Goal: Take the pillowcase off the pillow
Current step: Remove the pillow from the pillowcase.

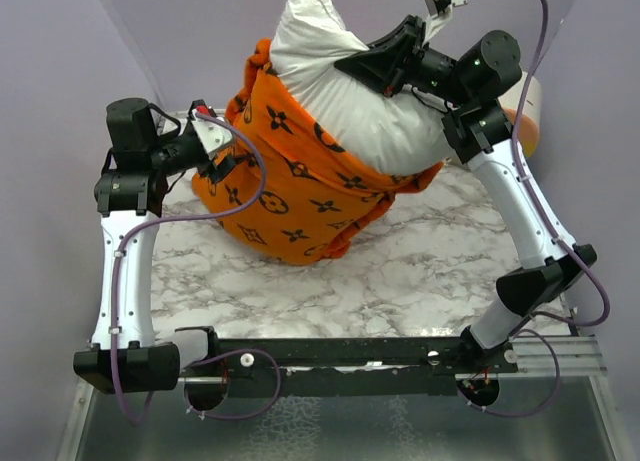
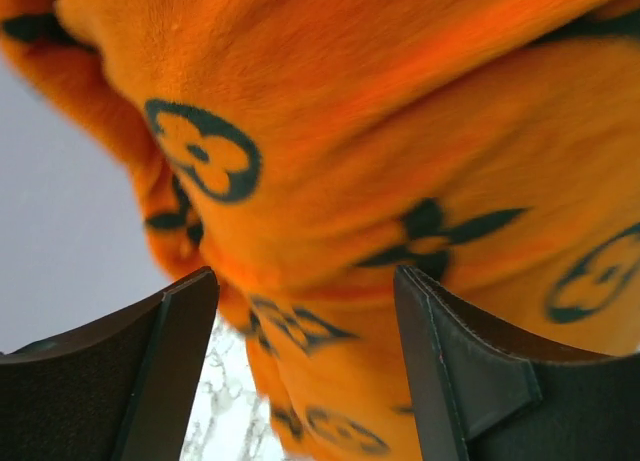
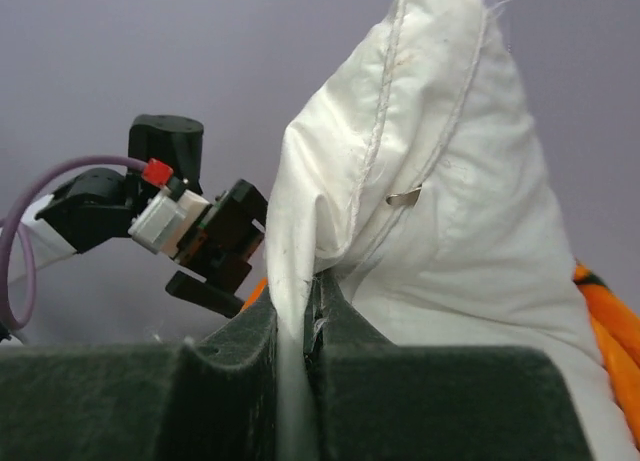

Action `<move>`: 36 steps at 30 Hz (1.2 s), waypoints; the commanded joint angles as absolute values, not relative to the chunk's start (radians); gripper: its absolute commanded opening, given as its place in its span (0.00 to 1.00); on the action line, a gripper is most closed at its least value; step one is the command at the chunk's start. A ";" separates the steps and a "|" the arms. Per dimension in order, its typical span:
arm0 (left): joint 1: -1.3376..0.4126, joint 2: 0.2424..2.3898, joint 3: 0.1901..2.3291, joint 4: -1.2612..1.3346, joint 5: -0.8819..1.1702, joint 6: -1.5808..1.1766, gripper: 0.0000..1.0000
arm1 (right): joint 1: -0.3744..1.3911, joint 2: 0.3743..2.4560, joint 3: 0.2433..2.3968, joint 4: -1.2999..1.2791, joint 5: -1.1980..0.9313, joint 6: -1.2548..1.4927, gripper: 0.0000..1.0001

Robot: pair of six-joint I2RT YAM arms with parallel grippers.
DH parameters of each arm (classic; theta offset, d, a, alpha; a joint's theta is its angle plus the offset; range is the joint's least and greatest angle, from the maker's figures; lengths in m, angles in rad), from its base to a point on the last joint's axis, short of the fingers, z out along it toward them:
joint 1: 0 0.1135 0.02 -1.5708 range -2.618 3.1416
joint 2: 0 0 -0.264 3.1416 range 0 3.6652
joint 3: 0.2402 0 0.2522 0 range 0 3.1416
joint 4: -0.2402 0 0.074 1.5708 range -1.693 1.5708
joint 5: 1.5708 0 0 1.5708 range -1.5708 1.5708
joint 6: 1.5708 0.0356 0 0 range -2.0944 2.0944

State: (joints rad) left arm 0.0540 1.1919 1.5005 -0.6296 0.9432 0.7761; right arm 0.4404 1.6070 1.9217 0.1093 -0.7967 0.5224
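Right gripper (image 3: 312, 291): pinched tight on a fold of the white pillow (image 1: 385, 131), which stands raised at far centre. Left gripper (image 2: 305, 291): jaws spread, gripping nothing, beside the left edge of the orange pillowcase (image 1: 290, 191) covering the pillow's near half.

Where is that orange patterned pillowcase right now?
The orange pillowcase sits centre-left in the top view, bunched around the lower half of the pillow, hanging above the marble table beside the left tool.
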 commanded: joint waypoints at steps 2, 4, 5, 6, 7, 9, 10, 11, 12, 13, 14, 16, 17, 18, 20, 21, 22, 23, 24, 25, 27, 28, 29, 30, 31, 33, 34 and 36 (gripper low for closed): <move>0.049 1.156 1.453 -0.591 0.986 0.675 0.69 | 0.443 1.630 2.175 0.343 -0.815 0.600 0.01; 0.051 1.157 1.504 -0.574 1.023 0.595 0.67 | 0.443 1.618 2.187 0.297 -0.785 0.526 0.01; 0.053 1.162 1.538 -0.541 1.039 0.487 0.66 | 0.443 1.609 2.191 0.283 -0.767 0.490 0.01; 0.056 1.167 1.567 -0.476 1.047 0.409 0.65 | 0.443 1.604 2.205 0.267 -0.754 0.452 0.01; 0.063 1.172 1.591 -0.384 1.045 0.245 0.63 | 0.443 1.605 2.229 0.248 -0.753 0.424 0.01; 0.069 1.177 1.617 -0.176 0.980 0.022 0.64 | 0.443 1.610 2.265 0.226 -0.772 0.406 0.01; 0.069 1.176 1.621 -0.085 0.934 -0.067 0.67 | 0.443 1.605 2.261 0.227 -0.791 0.408 0.01; 0.069 1.176 1.628 -0.027 0.898 -0.116 0.70 | 0.443 1.597 2.241 0.238 -0.817 0.419 0.01; 0.069 1.182 1.638 0.005 0.885 -0.141 0.71 | 0.443 1.577 2.205 0.266 -0.841 0.432 0.01; 0.069 1.189 1.645 0.013 0.897 -0.150 0.72 | 0.443 1.564 2.158 0.287 -0.872 0.452 0.01; 0.069 1.196 1.646 0.015 0.920 -0.140 0.72 | 0.443 1.545 2.112 0.324 -0.904 0.476 0.01; 0.069 1.202 1.634 0.021 0.940 -0.117 0.72 | 0.443 1.520 2.048 0.360 -0.978 0.508 0.01; 0.069 1.204 1.629 0.011 0.949 -0.087 0.71 | 0.443 1.513 2.028 0.359 -1.009 0.515 0.01; 0.068 1.203 1.626 -0.012 0.966 -0.019 0.70 | 0.443 1.504 2.009 0.352 -1.038 0.517 0.01; 0.068 1.193 1.604 -0.054 0.999 0.138 0.69 | 0.443 1.486 1.975 0.341 -1.072 0.517 0.01; 0.067 1.191 1.596 -0.072 1.002 0.194 0.69 | 0.443 1.478 1.961 0.337 -1.082 0.517 0.01; 0.068 1.197 1.606 -0.116 1.014 0.241 0.69 | 0.443 1.471 1.948 0.333 -1.084 0.518 0.01; 0.068 1.207 1.630 -0.179 1.035 0.301 0.69 | 0.443 1.465 1.934 0.334 -1.082 0.518 0.01; 0.067 1.218 1.656 -0.253 1.075 0.356 0.69 | 0.443 1.458 1.917 0.338 -1.080 0.520 0.01; 0.064 1.224 1.675 -0.303 1.101 0.399 0.69 | 0.443 1.454 1.899 0.345 -1.079 0.523 0.01; 0.055 1.215 1.677 -0.349 1.123 0.470 0.68 | 0.445 1.447 1.870 0.347 -1.086 0.531 0.01; 0.049 1.206 1.670 -0.364 1.127 0.507 0.69 | 0.446 1.445 1.859 0.344 -1.089 0.532 0.01; 0.045 1.197 1.670 -0.388 1.136 0.548 0.69 | 0.450 1.442 1.847 0.336 -1.092 0.528 0.01; 0.042 1.194 1.680 -0.440 1.147 0.602 0.69 | 0.452 1.439 1.838 0.317 -1.088 0.516 0.01; 0.037 1.195 1.701 -0.512 1.154 0.677 0.69 | 0.457 1.436 1.833 0.297 -1.081 0.499 0.01; 0.023 1.204 1.747 -0.644 1.153 0.800 0.69 | 0.469 1.443 1.833 0.264 -1.071 0.475 0.01; 0.013 1.208 1.760 -0.698 1.145 0.879 0.70 | 0.480 1.446 1.837 0.255 -1.069 0.471 0.01; -0.012 1.201 1.759 -0.755 1.116 0.968 0.71 | 0.504 1.459 1.844 0.234 -1.056 0.458 0.01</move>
